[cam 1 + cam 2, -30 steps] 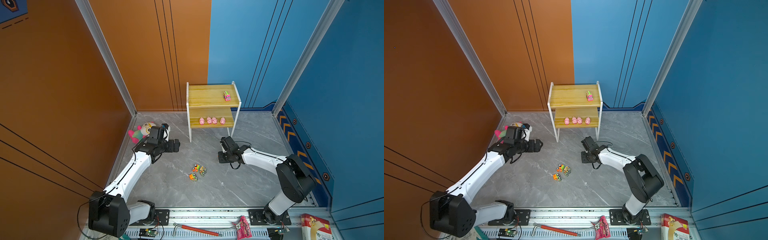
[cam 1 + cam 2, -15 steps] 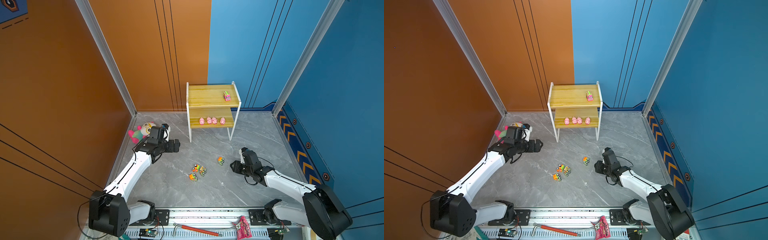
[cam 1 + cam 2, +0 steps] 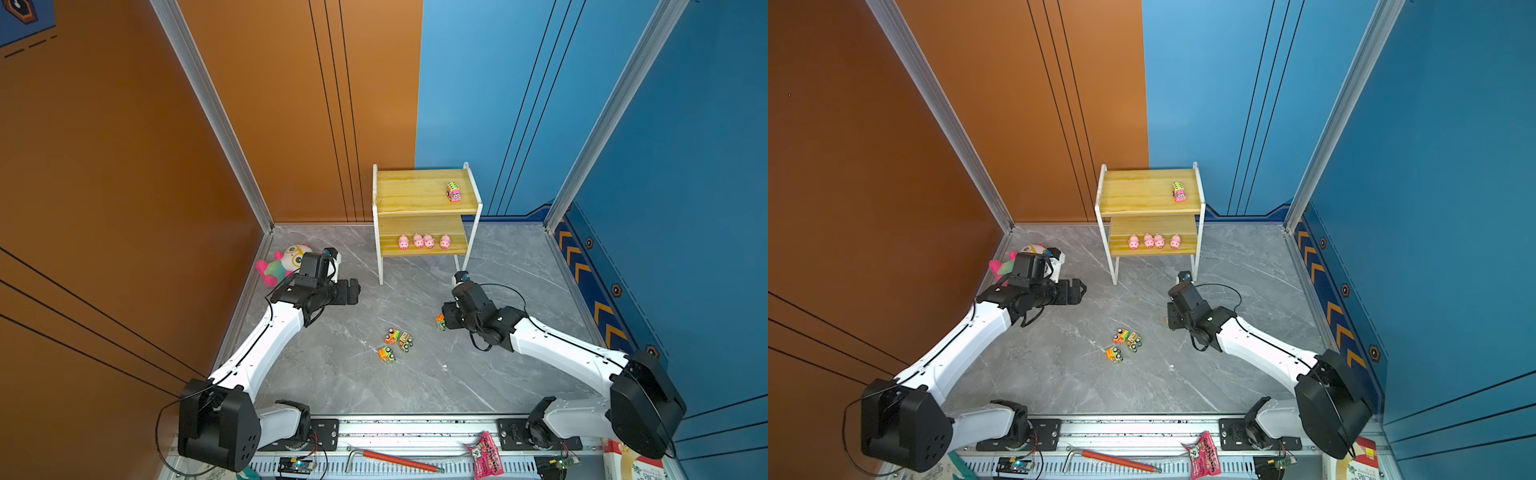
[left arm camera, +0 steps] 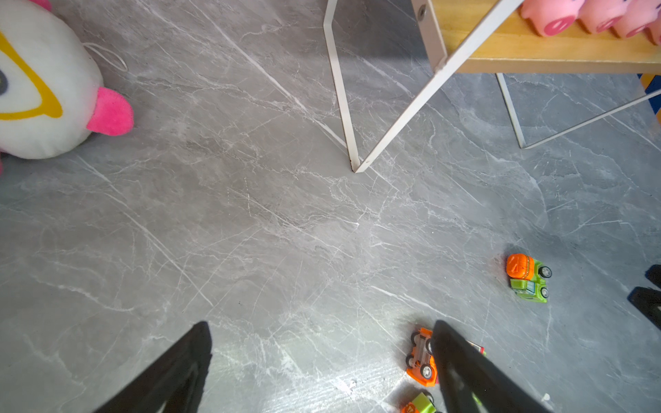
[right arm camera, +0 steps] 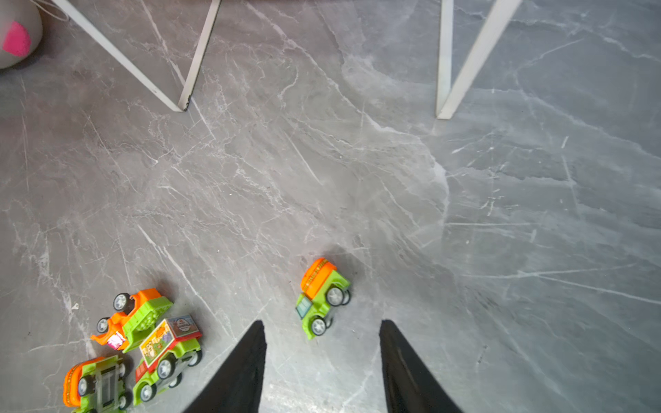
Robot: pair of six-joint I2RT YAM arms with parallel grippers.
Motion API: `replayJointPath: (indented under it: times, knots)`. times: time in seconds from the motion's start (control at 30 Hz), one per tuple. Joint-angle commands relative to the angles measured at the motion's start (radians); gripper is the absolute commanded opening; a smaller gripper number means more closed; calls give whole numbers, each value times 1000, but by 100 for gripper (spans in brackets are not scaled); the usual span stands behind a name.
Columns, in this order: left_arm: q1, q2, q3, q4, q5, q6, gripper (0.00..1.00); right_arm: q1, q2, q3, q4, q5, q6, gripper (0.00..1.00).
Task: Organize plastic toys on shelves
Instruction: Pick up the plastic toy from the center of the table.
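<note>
The shelves [image 3: 419, 201] [image 3: 1142, 199] stand at the back wall, with a pink truck [image 3: 453, 192] [image 3: 1179, 192] on the top board and several pink pigs [image 3: 424, 241] [image 3: 1154, 241] in a row on the lower one. Three orange-green trucks [image 3: 395, 343] [image 3: 1124, 343] [image 5: 143, 343] lie clustered mid-floor. A lone green-orange truck [image 3: 439, 322] [image 5: 322, 296] [image 4: 527, 277] lies just beyond the tips of my right gripper [image 5: 322, 321] [image 3: 446, 320], which is open and holds nothing. My left gripper [image 4: 321, 323] [image 3: 353, 291] hovers wide open over bare floor, left of the rack.
A white-headed plush doll [image 3: 286, 259] [image 4: 43, 82] lies in the back left corner behind my left wrist. The rack's thin white legs [image 5: 186, 100] stand ahead of both grippers. A red-handled tool [image 3: 395, 459] and a snack packet [image 3: 486, 457] rest on the front rail.
The right jaws have opened. The lone truck, hidden a second ago, lies free on the floor. The right arm swung out to the front right and came back. The left arm stayed still.
</note>
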Motion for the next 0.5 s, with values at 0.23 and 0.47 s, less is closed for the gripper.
replayJointPath:
  times: [0.23, 0.47]
  knots:
    - [-8, -1, 25, -15, 23, -14, 96, 90, 247, 188, -280, 164, 120, 58]
    - [-19, -8, 23, -16, 20, -13, 96, 64, 339, 229, -286, 162, 156, 64]
